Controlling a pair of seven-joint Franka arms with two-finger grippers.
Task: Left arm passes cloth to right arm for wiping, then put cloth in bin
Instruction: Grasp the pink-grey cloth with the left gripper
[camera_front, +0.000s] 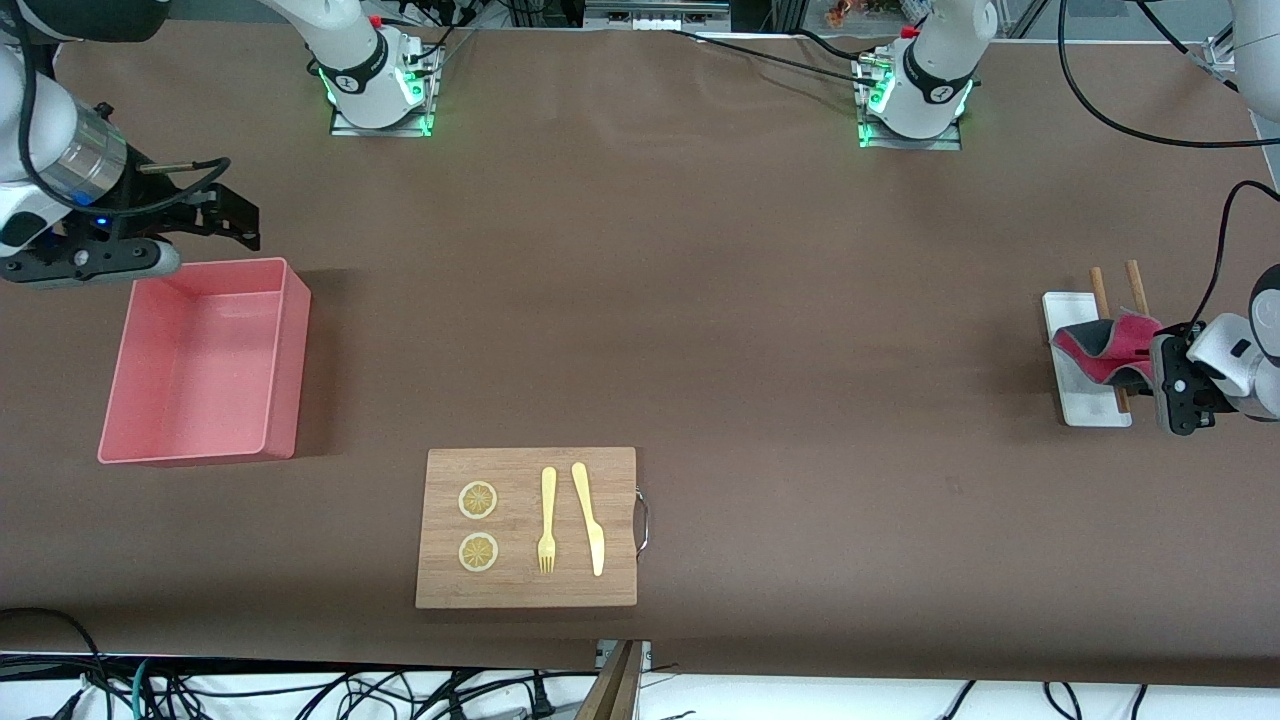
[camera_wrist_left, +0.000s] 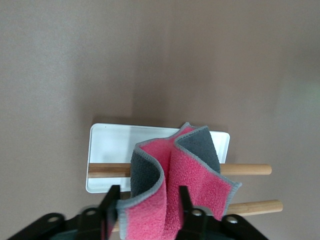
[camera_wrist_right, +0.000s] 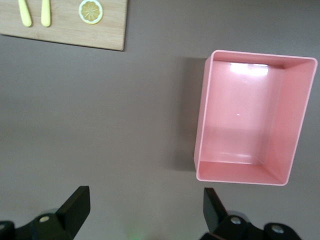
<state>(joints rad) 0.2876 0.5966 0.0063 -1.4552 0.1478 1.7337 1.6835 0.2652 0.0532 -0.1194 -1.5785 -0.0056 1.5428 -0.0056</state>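
The crimson-pink cloth (camera_front: 1100, 350) with its grey back is bunched into an upright fold over the white tray (camera_front: 1090, 405) at the left arm's end of the table. My left gripper (camera_front: 1152, 365) is closing around the cloth; in the left wrist view its fingers (camera_wrist_left: 111, 202) are on both sides of the cloth (camera_wrist_left: 167, 185), with the gripper (camera_wrist_left: 147, 204) low over the tray (camera_wrist_left: 107, 145). My right gripper (camera_front: 243, 220) hangs open and holds nothing, above the table by the pink bin (camera_front: 280, 440). The right wrist view shows this gripper (camera_wrist_right: 145, 206) wide apart beside the bin (camera_wrist_right: 240, 173).
Two wooden sticks (camera_front: 1099, 287) (camera_wrist_left: 250, 170) lie across the white tray under the cloth. A wooden board (camera_front: 530, 592) (camera_wrist_right: 65, 36) with two lemon slices (camera_front: 478, 500), a yellow fork (camera_front: 547, 520) and a knife (camera_front: 590, 520) sits near the front edge of the table.
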